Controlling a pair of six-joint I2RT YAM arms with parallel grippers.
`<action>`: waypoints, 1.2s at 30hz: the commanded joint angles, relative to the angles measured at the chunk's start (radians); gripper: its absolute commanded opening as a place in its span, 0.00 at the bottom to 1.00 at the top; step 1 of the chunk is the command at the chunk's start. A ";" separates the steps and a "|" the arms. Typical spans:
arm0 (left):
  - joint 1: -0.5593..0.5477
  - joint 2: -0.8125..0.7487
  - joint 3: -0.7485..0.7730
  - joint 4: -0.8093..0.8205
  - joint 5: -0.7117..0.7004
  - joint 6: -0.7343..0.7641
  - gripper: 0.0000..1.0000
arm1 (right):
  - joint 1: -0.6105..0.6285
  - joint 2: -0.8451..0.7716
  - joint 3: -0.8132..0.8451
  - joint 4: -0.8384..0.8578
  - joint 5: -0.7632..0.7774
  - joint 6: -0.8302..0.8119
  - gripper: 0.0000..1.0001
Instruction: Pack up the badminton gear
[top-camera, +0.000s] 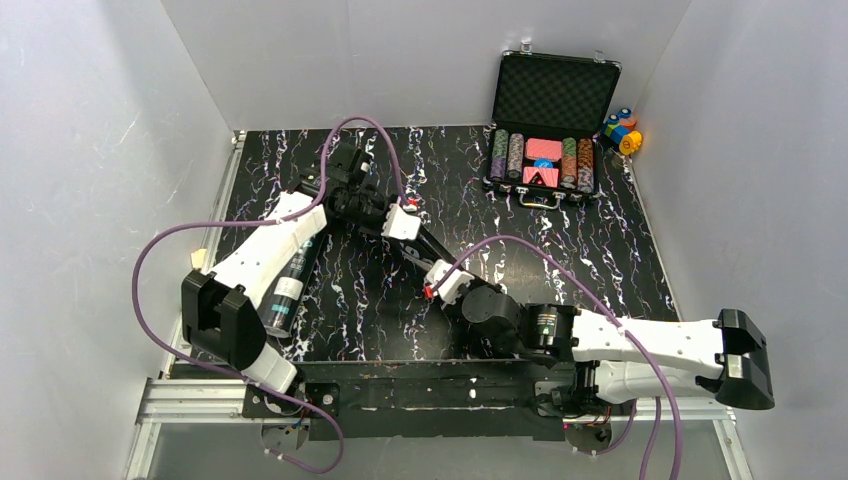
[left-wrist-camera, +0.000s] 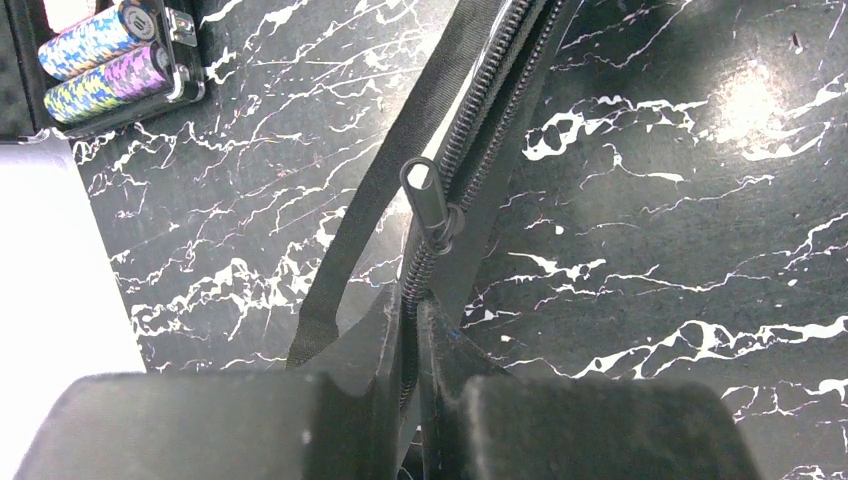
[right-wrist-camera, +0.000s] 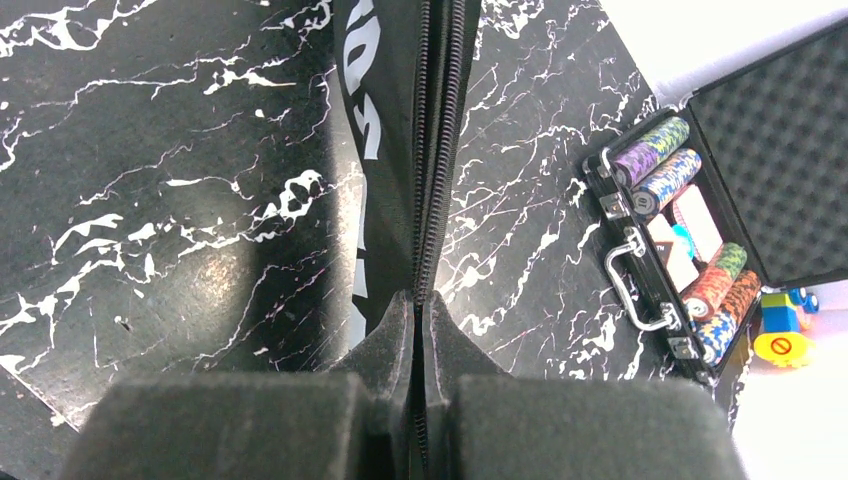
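Top view: the bag (top-camera: 428, 248) runs between the left gripper (top-camera: 408, 222) and the right gripper (top-camera: 438, 282), mid-scene. The tube (top-camera: 288, 290) lies partly under the left arm (top-camera: 270, 240). At the back the case (top-camera: 555, 95) stands open, with chips (top-camera: 505, 155) racked inside and blocks (top-camera: 622, 130) just beside it.

Left wrist: fingers clenched on the bag's zip edge. The pull (left-wrist-camera: 430, 200) sits just beyond them, with the strap (left-wrist-camera: 370, 220) alongside.

Right wrist: fingers clamped on the zip seam too, teeth parted further up. What's inside the bag? Can't tell from here.
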 joint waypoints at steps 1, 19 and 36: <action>0.004 -0.075 -0.028 0.080 -0.035 -0.057 0.00 | 0.005 -0.059 0.002 0.139 0.092 0.063 0.01; -0.094 -0.231 -0.076 0.330 -0.350 -0.666 0.00 | -0.556 -0.079 0.288 -0.091 -0.759 1.191 0.66; -0.198 -0.474 -0.392 0.522 -0.372 -0.648 0.00 | -0.656 0.191 0.254 0.220 -1.021 1.538 0.58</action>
